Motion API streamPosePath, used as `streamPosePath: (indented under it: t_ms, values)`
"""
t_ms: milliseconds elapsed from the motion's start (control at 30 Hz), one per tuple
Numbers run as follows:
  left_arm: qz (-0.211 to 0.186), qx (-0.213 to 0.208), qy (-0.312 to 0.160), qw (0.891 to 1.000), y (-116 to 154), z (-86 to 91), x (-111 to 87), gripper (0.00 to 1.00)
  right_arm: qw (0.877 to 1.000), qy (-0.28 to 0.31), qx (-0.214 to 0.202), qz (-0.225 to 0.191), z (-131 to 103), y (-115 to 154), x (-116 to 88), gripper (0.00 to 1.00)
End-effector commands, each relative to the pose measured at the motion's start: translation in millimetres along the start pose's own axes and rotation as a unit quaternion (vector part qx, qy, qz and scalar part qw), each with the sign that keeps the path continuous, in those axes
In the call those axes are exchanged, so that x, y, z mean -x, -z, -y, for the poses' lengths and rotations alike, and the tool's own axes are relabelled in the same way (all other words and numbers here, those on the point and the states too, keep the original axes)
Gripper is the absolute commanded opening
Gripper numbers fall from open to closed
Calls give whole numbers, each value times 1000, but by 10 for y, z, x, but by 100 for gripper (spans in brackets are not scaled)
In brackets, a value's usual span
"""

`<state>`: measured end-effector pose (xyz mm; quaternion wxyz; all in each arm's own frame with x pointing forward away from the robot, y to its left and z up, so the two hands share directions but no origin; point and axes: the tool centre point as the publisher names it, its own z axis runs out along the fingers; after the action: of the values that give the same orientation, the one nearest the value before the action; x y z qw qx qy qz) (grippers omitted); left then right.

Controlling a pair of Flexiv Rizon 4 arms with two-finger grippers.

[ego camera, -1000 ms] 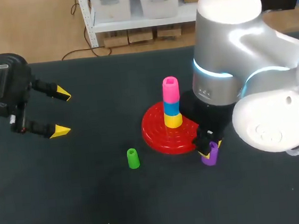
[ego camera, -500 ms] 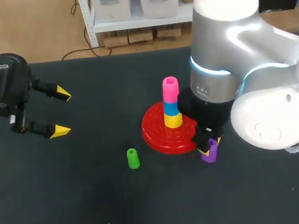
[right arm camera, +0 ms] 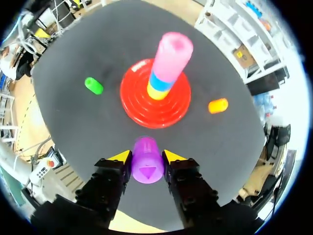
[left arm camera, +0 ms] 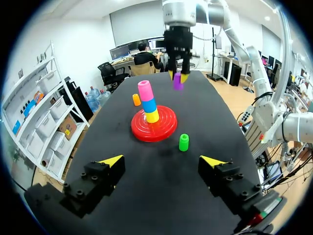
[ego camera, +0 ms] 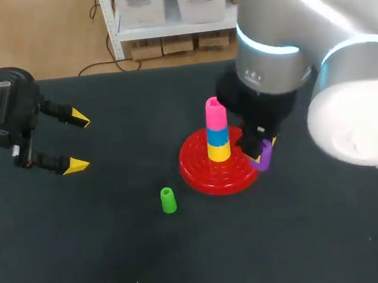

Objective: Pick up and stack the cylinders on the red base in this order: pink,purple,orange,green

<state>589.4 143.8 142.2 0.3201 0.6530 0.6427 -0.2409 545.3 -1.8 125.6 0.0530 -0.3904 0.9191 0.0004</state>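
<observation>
- While our right gripper (right arm camera: pixel 146 156) pinches the purple cylinder (right arm camera: pixel 147 167), it hangs just beside the red base (right arm camera: pixel 133 100).
- Our left gripper (left arm camera: pixel 161 160) gapes wide, well apart from both.

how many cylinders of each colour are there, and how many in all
pink plastic cylinder: 1
blue plastic cylinder: 1
yellow plastic cylinder: 1
purple plastic cylinder: 1
green plastic cylinder: 1
orange plastic cylinder: 1
total: 6
</observation>
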Motion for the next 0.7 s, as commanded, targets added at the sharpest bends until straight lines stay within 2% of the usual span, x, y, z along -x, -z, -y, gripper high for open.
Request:
streamPosePath:
  t_ms: [33,167,400,600,700]
  values:
    - [1,0,-1,1000,-8,-10,-12,100,1000,14,7,4,48,441,49,0]
    - [1,0,-1,1000,-8,-10,-12,100,999,41,10,-12,86,629,284,0]
    - [1,0,-1,1000,-8,-10,-12,100,995,76,18,-65,141,733,682,0]
    - [1,0,-1,1000,-8,-10,-12,100,990,101,20,-93,55,676,864,0]
    - [1,0,-1,1000,-8,-10,-12,100,990,105,24,-93,67,639,924,0]
